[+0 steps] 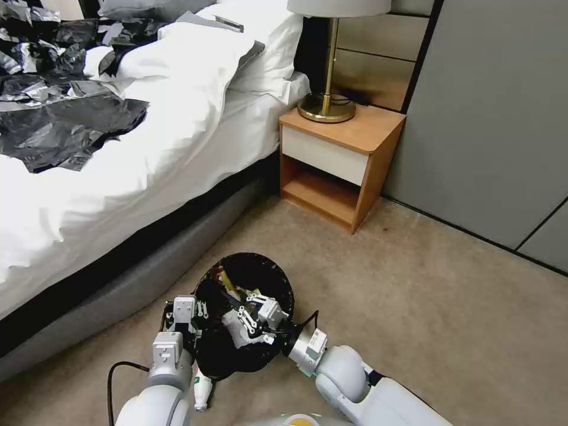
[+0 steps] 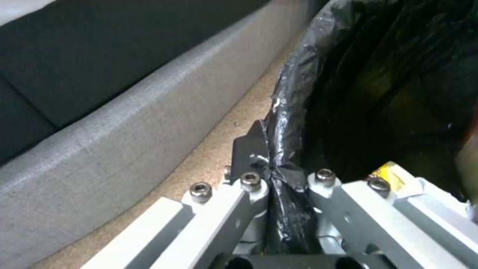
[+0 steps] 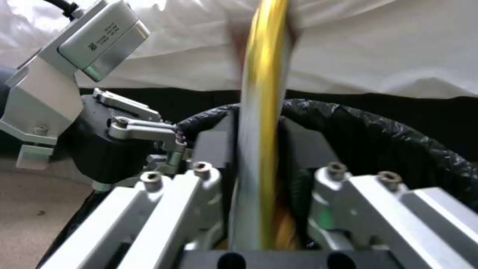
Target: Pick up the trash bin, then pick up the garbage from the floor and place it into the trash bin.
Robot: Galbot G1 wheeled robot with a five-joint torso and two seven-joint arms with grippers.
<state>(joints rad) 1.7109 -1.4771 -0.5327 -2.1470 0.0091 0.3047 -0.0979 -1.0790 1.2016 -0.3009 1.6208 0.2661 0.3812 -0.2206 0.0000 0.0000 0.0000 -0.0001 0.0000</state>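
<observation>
The left gripper [image 2: 271, 175] clamps the trash bin [image 1: 244, 313] rim beside the bed [image 1: 148, 177]; the right gripper [image 3: 261, 164] releases a yellow wrapper [image 3: 264, 93] over its mouth — litter already inside, a small bottle [image 1: 202, 393] left beside the bin.

one trash bin [image 1: 220, 349] with a black liner, standing on the carpet; two grippers, the left gripper [image 1: 190, 312] at its rim and the right gripper [image 1: 248, 307] over its mouth; one small bottle [image 1: 202, 392] on the carpet; one bedside table [image 1: 361, 133] with one brass lamp [image 1: 327, 106]; one bed [image 1: 148, 171]; several crumpled black-and-silver sheets [image 1: 59, 127] at its far-left corner, not countable
</observation>
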